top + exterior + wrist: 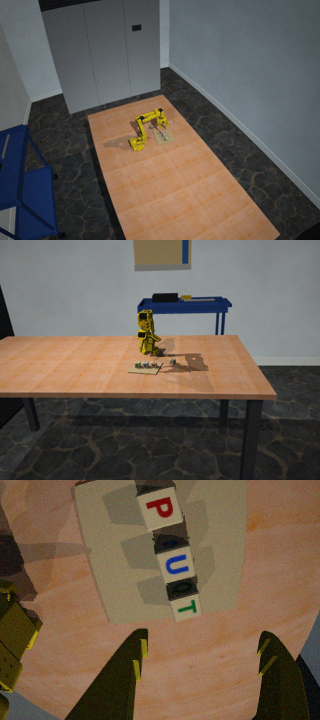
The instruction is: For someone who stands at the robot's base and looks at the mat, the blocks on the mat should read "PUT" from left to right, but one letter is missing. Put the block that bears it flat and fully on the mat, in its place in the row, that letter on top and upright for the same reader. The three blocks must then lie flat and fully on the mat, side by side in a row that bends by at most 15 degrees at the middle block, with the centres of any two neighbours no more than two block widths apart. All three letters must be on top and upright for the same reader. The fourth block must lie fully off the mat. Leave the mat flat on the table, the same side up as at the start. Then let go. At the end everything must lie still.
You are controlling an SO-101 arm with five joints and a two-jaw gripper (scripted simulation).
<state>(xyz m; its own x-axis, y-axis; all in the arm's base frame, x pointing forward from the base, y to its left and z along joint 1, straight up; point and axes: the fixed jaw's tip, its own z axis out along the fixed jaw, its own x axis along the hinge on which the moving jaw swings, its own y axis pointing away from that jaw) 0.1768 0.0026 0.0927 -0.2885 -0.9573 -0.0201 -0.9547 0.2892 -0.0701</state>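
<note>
My gripper (164, 127) (143, 353) (203, 634) is open and empty, above the table and clear of the blocks. The tan mat (158, 141) (144, 371) (231, 580) lies flat. On it, in a nearly straight row, are the red P block (162, 132) (153, 364) (166, 514), the blue U block (164, 135) (145, 364) (172, 574) and the green T block (166, 138) (137, 364) (181, 614). All three letters face up and turn the same way. P is at the reader's left, T at the right, with small gaps. The fourth block (151, 126) (172, 361) lies off the mat.
The wooden table (165, 180) (77, 364) bears everything. The fourth block is beyond the mat's P-side edge. The arm's base (136, 144) stands on the reader's side of the mat. A blue cart (36, 178) (180, 308) stands on the floor beyond the table.
</note>
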